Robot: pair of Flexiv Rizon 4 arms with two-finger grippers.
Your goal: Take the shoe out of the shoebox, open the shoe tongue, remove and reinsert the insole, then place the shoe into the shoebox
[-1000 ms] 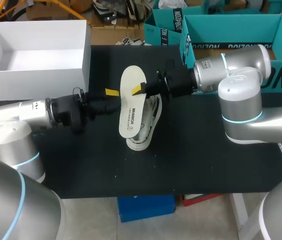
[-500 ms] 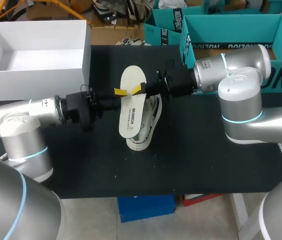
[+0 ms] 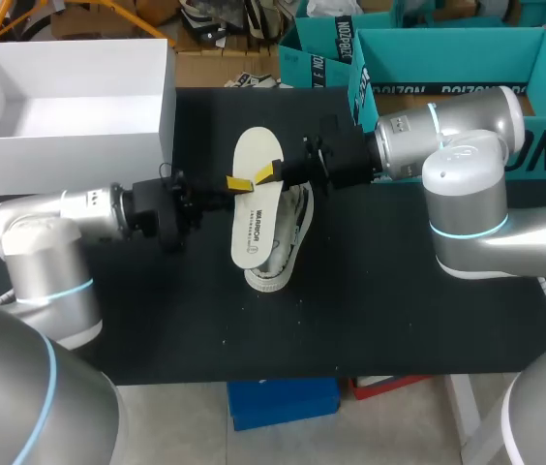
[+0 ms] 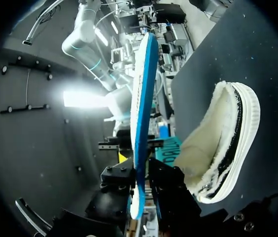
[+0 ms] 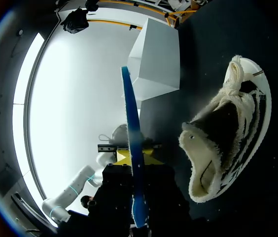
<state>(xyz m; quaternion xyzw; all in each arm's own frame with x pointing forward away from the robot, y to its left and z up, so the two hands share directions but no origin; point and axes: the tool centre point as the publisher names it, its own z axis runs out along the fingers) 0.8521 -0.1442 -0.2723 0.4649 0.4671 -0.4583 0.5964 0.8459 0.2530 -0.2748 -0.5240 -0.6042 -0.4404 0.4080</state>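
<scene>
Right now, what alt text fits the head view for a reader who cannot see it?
A white insole is held above a shoe on the black table, with the right hand clamped on one edge and the left hand at the opposite edge. An open white shoebox stands at far left.

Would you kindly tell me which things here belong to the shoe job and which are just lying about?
Job in hand: insole, held by the right gripper; shoe; white shoebox; left gripper at the insole.
Lying about: teal box, far right.
</scene>
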